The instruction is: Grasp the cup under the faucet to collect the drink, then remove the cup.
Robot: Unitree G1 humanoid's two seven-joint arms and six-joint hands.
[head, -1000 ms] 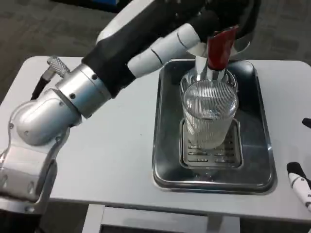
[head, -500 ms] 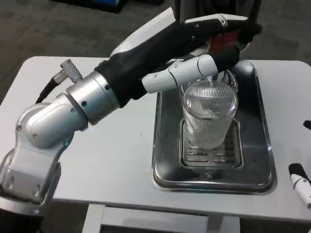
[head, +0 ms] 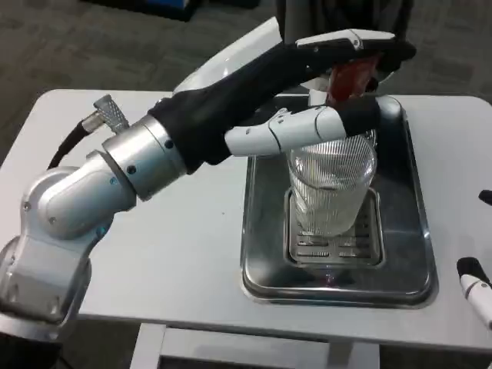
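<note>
One cup (head: pixel 332 188) stands upright on the slotted drain grate (head: pixel 336 244) of one steel tray (head: pixel 261 223), directly beneath one faucet with a red lever (head: pixel 352 77). The cup is clear, ribbed and tall; judged from its look it is rigid, probably glass or hard plastic, smooth enough to slip, and liable to crack if knocked against the tray. Any liquid level inside cannot be read. Filled, it would be noticeably heavier and top-heavy, so the suitable hold is around the ribbed wall at mid-height, with the cup kept vertical during lifting. The left hand (head: pixel 323 84) reaches over the cup to the faucet, upper fingers (head: pixel 346 42) lying across the lever top and a lower finger (head: pixel 307 129) passing just above the cup rim; it appears to bear on the lever, but whether it actually grips cannot be told. The right hand (head: pixel 477 288) is seen only as fingertips at the table (head: pixel 177 246) edge, well apart from the tray; it is almost fully open.
</note>
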